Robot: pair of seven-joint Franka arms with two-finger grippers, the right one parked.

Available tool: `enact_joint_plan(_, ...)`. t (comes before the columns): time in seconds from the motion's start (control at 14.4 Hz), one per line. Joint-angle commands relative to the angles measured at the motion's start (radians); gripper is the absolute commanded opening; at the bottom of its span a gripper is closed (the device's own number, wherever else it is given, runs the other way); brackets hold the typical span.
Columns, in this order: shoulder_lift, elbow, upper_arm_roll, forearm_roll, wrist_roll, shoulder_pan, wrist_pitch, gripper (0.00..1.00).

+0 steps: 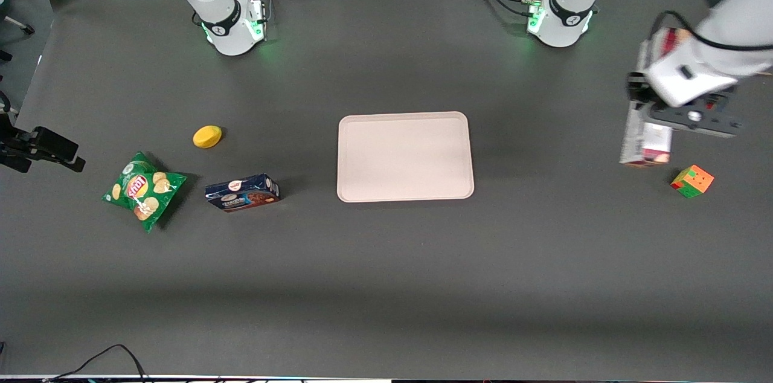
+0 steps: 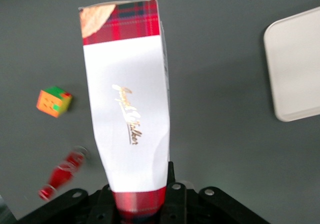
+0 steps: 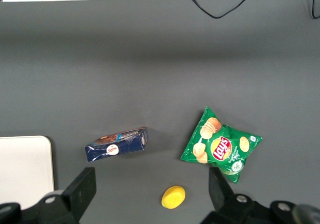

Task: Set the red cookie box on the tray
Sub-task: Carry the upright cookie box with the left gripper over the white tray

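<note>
Clamping pincer (image 1: 655, 106) on the red cookie box (image 1: 646, 141), holding it above the desk (image 1: 386, 262) at the working arm's end, beside a colour cube (image 1: 692, 180), well apart from the tray (image 1: 404, 156).

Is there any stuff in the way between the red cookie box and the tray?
No. The gripper holds the red cookie box lifted at the working arm's end; only bare table lies between it and the tray. The colourful cube sits off that path.

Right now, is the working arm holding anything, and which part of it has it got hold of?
Yes. The gripper is shut on the red cookie box, clamping it near one plaid end, lifted off the table beside the colour cube.
</note>
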Motion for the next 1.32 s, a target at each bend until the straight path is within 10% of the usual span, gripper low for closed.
enact_joint_plan(0.0, 0.001, 0.035, -0.129, -0.034, -0.278, -0.002, -0.055, 0.00)
enact_joint_plan(0.42, 0.012, 0.020, -0.304, -0.183, -0.562, -0.005, 0.026, 0.00)
enact_joint_plan(1.25, 0.082, -0.368, -0.586, -0.141, -0.912, -0.014, 0.623, 0.00)
